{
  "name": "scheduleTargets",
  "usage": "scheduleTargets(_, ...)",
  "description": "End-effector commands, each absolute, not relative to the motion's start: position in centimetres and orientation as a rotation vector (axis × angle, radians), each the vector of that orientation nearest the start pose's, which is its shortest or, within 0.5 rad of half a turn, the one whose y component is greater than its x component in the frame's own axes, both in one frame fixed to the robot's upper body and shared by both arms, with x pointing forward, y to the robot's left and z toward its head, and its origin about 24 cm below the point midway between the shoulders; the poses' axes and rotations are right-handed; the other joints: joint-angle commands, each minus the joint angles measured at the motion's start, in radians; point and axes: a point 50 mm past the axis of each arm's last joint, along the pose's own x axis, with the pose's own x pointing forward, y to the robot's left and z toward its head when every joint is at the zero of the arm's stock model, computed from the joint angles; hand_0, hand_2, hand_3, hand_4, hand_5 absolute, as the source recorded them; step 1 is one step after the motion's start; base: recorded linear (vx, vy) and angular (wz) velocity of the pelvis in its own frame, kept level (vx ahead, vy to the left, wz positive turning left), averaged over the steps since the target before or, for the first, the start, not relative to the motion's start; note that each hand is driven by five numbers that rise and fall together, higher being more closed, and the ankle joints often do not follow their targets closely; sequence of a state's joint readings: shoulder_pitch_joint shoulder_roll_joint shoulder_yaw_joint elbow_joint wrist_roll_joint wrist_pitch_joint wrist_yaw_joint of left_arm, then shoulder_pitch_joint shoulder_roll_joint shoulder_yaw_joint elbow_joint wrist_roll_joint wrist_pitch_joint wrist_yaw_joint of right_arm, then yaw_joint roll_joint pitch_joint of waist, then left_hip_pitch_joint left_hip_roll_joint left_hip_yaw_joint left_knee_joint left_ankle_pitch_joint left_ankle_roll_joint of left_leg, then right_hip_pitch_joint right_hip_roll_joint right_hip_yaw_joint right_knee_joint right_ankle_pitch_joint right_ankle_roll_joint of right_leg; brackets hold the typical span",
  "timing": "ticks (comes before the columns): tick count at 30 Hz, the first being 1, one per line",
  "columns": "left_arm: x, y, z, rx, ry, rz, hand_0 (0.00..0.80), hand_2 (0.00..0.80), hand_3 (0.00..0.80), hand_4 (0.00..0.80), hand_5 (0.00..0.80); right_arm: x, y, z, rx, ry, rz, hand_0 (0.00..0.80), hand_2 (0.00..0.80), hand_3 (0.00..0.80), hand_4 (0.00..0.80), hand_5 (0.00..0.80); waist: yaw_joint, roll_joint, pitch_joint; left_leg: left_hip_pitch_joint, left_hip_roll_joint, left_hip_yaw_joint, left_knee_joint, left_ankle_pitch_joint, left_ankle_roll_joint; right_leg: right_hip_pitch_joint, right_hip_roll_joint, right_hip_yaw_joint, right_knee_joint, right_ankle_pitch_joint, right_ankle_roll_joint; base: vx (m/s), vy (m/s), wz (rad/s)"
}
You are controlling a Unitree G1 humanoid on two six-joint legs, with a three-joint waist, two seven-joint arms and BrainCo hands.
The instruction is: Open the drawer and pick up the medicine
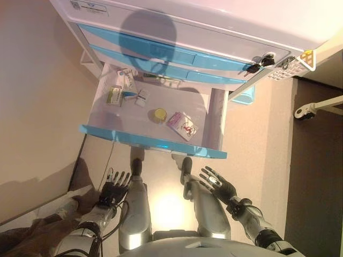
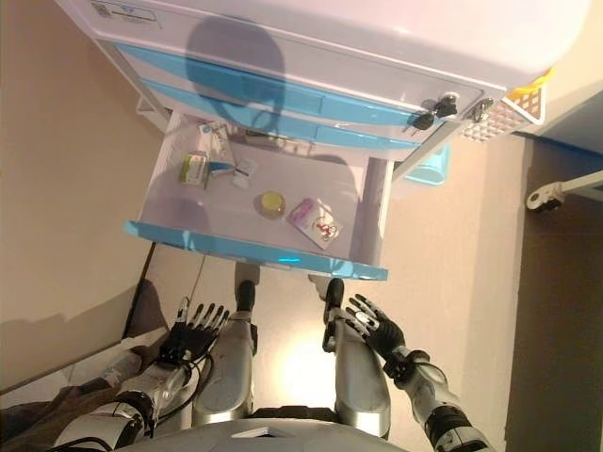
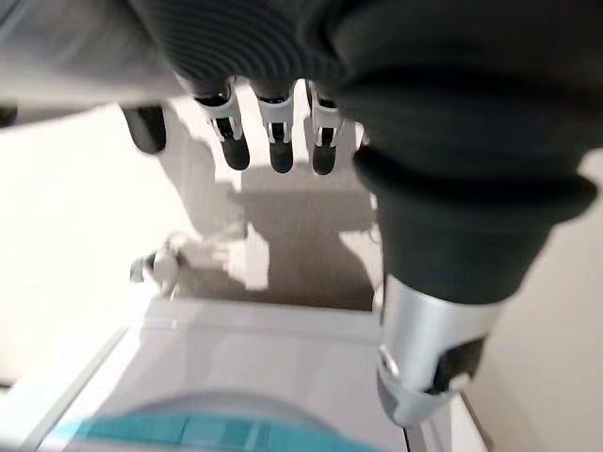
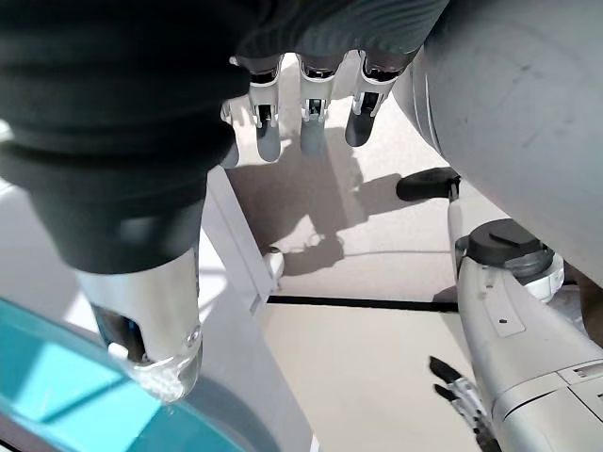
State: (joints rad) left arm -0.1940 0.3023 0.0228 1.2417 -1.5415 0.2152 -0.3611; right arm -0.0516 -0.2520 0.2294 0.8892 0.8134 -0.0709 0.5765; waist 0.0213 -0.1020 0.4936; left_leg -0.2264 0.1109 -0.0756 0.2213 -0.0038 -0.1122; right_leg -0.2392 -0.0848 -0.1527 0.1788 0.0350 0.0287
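Note:
A white cabinet with blue drawer fronts [image 1: 177, 53] stands ahead. Its lowest drawer [image 1: 153, 142] is pulled out. Inside lie a pink blister pack [image 1: 182, 126], a small yellow-lidded jar [image 1: 159, 114], a green box [image 1: 113, 96], a small white box [image 1: 142, 97] and more packets at the back. My left hand [image 1: 113, 187] hangs low at the left, open and empty. My right hand [image 1: 218, 183] hangs low at the right, open and empty, below the drawer's front edge. Both hands are apart from the drawer.
Keys [image 1: 259, 63] hang in the cabinet's lock at the upper right. A white perforated basket [image 1: 295, 64] is fixed to the cabinet's side. A castor [image 1: 303, 111] of other furniture shows on the dark floor at the right. A beige wall runs along the left.

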Motion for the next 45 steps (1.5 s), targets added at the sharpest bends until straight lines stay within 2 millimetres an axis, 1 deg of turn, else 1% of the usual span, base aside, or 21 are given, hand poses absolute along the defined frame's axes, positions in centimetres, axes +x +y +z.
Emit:
scheduleTargets(1, 14.4, 23.1, -14.2, -1.324, 0.758, 0.581, 0.0, 0.0, 0.0, 0.0, 0.0, 15.3, -18.2, -11.9, 0.592, 0.684, 0.28, 0.0, 0.0, 0.0, 0.0, 0.0, -0.007, -0.023, -0.036, -0.038, -0.009, 0.027, 0.042, 0.03, 0.055, 0.027, 0.032, -0.044, 0.088, -0.068, -0.002, 0.026, 0.03, 0.0)
scheduleTargets(2, 14.4, 23.3, -14.1, -1.305, 0.745, 0.577, 0.0, 0.0, 0.0, 0.0, 0.0, 15.4, -18.6, -11.8, 0.591, 0.669, 0.238, 0.0, 0.0, 0.0, 0.0, 0.0, -0.008, -0.022, -0.039, -0.034, -0.009, 0.029, 0.039, 0.03, 0.054, 0.029, 0.031, -0.044, 0.087, -0.069, -0.001, 0.02, 0.039, -0.01)
scheduleTargets(5, 13.8, 23.8, -14.2, -1.222, 0.762, 0.565, 0.0, 0.0, 0.0, 0.0, 0.0, 16.1, -20.7, -11.2, 0.545, 0.603, 0.055, 0.0, 0.0, 0.0, 0.0, 0.0, -0.013, -0.015, -0.049, -0.015, -0.01, 0.035, 0.02, 0.034, 0.052, 0.041, 0.026, -0.039, 0.072, -0.064, 0.004, 0.016, 0.025, 0.01)
scheduleTargets(6, 13.5, 24.0, -14.3, -1.176, 0.769, 0.547, 0.0, 0.0, 0.0, 0.0, 0.0, 16.5, -21.7, -10.7, 0.526, 0.57, -0.025, 0.0, 0.0, 0.0, 0.0, 0.0, -0.015, -0.013, -0.052, -0.008, -0.011, 0.036, 0.013, 0.035, 0.051, 0.046, 0.025, -0.037, 0.066, -0.062, 0.006, 0.0, 0.0, 0.0)
scheduleTargets(8, 13.0, 24.4, -14.2, -1.084, 0.77, 0.514, 0.0, 0.0, 0.0, 0.0, 0.0, 17.5, -23.5, -8.7, 0.506, 0.459, -0.132, 0.0, 0.0, 0.0, 0.0, 0.0, -0.019, -0.01, -0.058, 0.009, -0.012, 0.039, -0.001, 0.035, 0.052, 0.062, 0.02, -0.032, 0.053, -0.057, 0.01, 0.022, 0.012, 0.01)
scheduleTargets(11, 10.2, 25.0, -14.5, -1.012, 0.788, 0.509, 0.0, 0.0, 0.0, 0.0, 0.0, 18.0, -26.7, -4.9, 0.416, 0.269, -0.288, 0.0, 0.0, 0.0, 0.0, 0.0, -0.025, -0.003, -0.075, 0.036, -0.02, 0.045, -0.023, 0.032, 0.059, 0.089, 0.014, -0.021, 0.026, -0.05, 0.018, 0.063, 0.037, -0.02)
scheduleTargets(12, 8.6, 25.2, -14.7, -0.975, 0.802, 0.508, 0.0, 0.0, 0.0, 0.0, 0.0, 18.1, -28.0, -2.8, 0.362, 0.173, -0.329, 0.0, 0.0, 0.0, 0.0, 0.0, -0.023, 0.0, -0.083, 0.055, -0.021, 0.051, -0.033, 0.026, 0.063, 0.105, 0.012, -0.016, 0.015, -0.052, 0.022, 0.077, 0.052, -0.04)
scheduleTargets(15, 6.2, 25.3, -14.9, -0.922, 0.829, 0.515, 0.0, 0.0, 0.0, 0.0, 0.0, 18.3, -29.9, 1.1, 0.228, 0.007, -0.378, 0.0, 0.0, 0.0, 0.0, 0.0, -0.025, 0.01, -0.111, 0.087, -0.022, 0.073, -0.061, 0.026, 0.064, 0.137, 0.0, -0.021, -0.013, -0.051, 0.031, 0.101, 0.059, -0.05)
scheduleTargets(16, 5.6, 25.3, -14.9, -0.905, 0.835, 0.515, 0.0, 0.0, 0.0, 0.0, 0.0, 18.6, -30.8, 3.3, 0.154, -0.08, -0.371, 0.0, 0.0, 0.0, 0.0, 0.0, -0.022, 0.016, -0.12, 0.1, -0.025, 0.076, -0.076, 0.024, 0.066, 0.151, -0.007, -0.02, -0.025, -0.051, 0.035, 0.09, 0.088, 0.03)
scheduleTargets(20, 4.1, 25.1, -15.0, -0.869, 0.851, 0.518, 0.0, 0.0, 0.0, 0.0, 0.0, 19.3, -32.3, 9.8, -0.059, -0.295, -0.331, 0.0, 0.0, 0.0, 0.0, 0.0, -0.007, 0.028, -0.146, 0.127, -0.037, 0.082, -0.101, 0.017, 0.069, 0.179, -0.023, -0.018, -0.048, -0.051, 0.045, 0.066, 0.085, 0.05)
scheduleTargets(21, 3.8, 25.0, -15.0, -0.872, 0.856, 0.521, 0.0, 0.0, 0.0, 0.0, 0.0, 19.3, -32.4, 10.9, -0.103, -0.322, -0.322, 0.0, 0.0, 0.0, 0.0, 0.0, -0.004, 0.03, -0.151, 0.131, -0.039, 0.084, -0.103, 0.014, 0.07, 0.184, -0.026, -0.018, -0.049, -0.052, 0.047, 0.066, 0.079, 0.04)
scheduleTargets(22, 3.3, 24.8, -15.1, -0.872, 0.865, 0.532, 0.0, 0.0, 0.0, 0.0, 0.0, 19.4, -32.3, 12.5, -0.17, -0.371, -0.287, 0.0, 0.0, 0.0, 0.0, 0.0, 0.001, 0.032, -0.158, 0.138, -0.042, 0.086, -0.108, 0.011, 0.07, 0.191, -0.03, -0.017, -0.056, -0.051, 0.049, 0.061, 0.083, 0.08)
scheduleTargets(24, 2.6, 24.9, -15.2, -0.849, 0.887, 0.538, 0.0, 0.0, 0.0, 0.0, 0.0, 19.5, -31.7, 15.1, -0.299, -0.444, -0.217, 0.0, 0.0, 0.0, 0.0, 0.0, 0.008, 0.031, -0.169, 0.144, -0.045, 0.087, -0.11, 0.007, 0.069, 0.2, -0.038, -0.017, -0.063, -0.048, 0.056, 0.043, 0.072, 0.07)
scheduleTargets(27, 1.7, 24.8, -15.3, -0.834, 0.913, 0.549, 0.0, 0.0, 0.0, 0.0, 0.0, 19.6, -29.7, 18.9, -0.504, -0.53, -0.083, 0.0, 0.0, 0.0, 0.0, 0.0, 0.022, 0.027, -0.182, 0.152, -0.047, 0.089, -0.116, 0.003, 0.071, 0.211, -0.044, -0.017, -0.072, -0.044, 0.063, 0.037, 0.049, 0.0)
scheduleTargets(28, 1.6, 24.8, -15.3, -0.825, 0.918, 0.55, 0.0, 0.0, 0.0, 0.0, 0.0, 19.7, -29.3, 19.7, -0.549, -0.54, -0.051, 0.0, 0.0, 0.0, 0.0, 0.0, 0.025, 0.026, -0.186, 0.153, -0.048, 0.089, -0.116, 0.001, 0.071, 0.215, -0.046, -0.016, -0.074, -0.045, 0.064, 0.039, 0.036, 0.06)
scheduleTargets(30, 1.7, 25.1, -15.3, -0.812, 0.925, 0.548, 0.0, 0.0, 0.0, 0.0, 0.0, 20.0, -27.8, 21.8, -0.665, -0.587, 0.05, 0.0, 0.0, 0.0, 0.0, 0.0, 0.038, 0.019, -0.193, 0.156, -0.045, 0.087, -0.117, -0.002, 0.071, 0.221, -0.049, -0.019, -0.076, -0.043, 0.068, 0.035, 0.011, 0.09)
scheduleTargets(32, 1.8, 25.4, -15.3, -0.782, 0.934, 0.54, 0.0, 0.0, 0.0, 0.0, 0.0, 20.2, -26.5, 23.0, -0.743, -0.62, 0.127, 0.0, 0.0, 0.0, 0.0, 0.0, 0.048, 0.012, -0.199, 0.159, -0.043, 0.085, -0.12, -0.003, 0.071, 0.228, -0.048, -0.02, -0.082, -0.04, 0.071, 0.031, -0.01, 0.12)
scheduleTargets(35, 2.5, 25.9, -15.0, -0.746, 0.916, 0.531, 0.0, 0.0, 0.0, 0.0, 0.0, 19.9, -24.3, 24.4, -0.883, -0.714, 0.216, 0.0, 0.0, 0.0, 0.0, 0.0, 0.062, 0.0, -0.204, 0.158, -0.039, 0.082, -0.121, -0.004, 0.071, 0.233, -0.049, -0.024, -0.087, -0.035, 0.076, 0.009, -0.012, 0.09)
scheduleTargets(38, 3.3, 26.5, -14.8, -0.699, 0.897, 0.522, 0.0, 0.0, 0.0, 0.0, 0.0, 19.3, -22.4, 25.4, -0.957, -0.795, 0.302, 0.0, 0.0, 0.0, 0.0, 0.0, 0.076, -0.01, -0.204, 0.154, -0.036, 0.076, -0.122, -0.004, 0.071, 0.235, -0.05, -0.027, -0.092, -0.029, 0.081, -0.015, -0.017, 0.07)
scheduleTargets(41, 4.1, 26.7, -14.5, -0.67, 0.878, 0.51, 0.0, 0.0, 0.0, 0.0, 0.0, 19.1, -21.1, 25.5, -0.983, -0.835, 0.36, 0.0, 0.0, 0.0, 0.0, 0.0, 0.089, -0.019, -0.201, 0.146, -0.034, 0.068, -0.121, -0.002, 0.072, 0.234, -0.05, -0.031, -0.092, -0.025, 0.083, -0.023, -0.016, 0.11)
scheduleTargets(45, 5.2, 26.9, -14.2, -0.639, 0.854, 0.487, 0.0, 0.0, 0.0, 0.0, 0.0, 19.5, -20.0, 25.2, -1.028, -0.861, 0.38, 0.0, 0.0, 0.0, 0.0, 0.0, 0.108, -0.028, -0.188, 0.131, -0.035, 0.058, -0.116, 0.0, 0.072, 0.23, -0.052, -0.039, -0.094, -0.018, 0.086, -0.041, -0.02, 0.1)
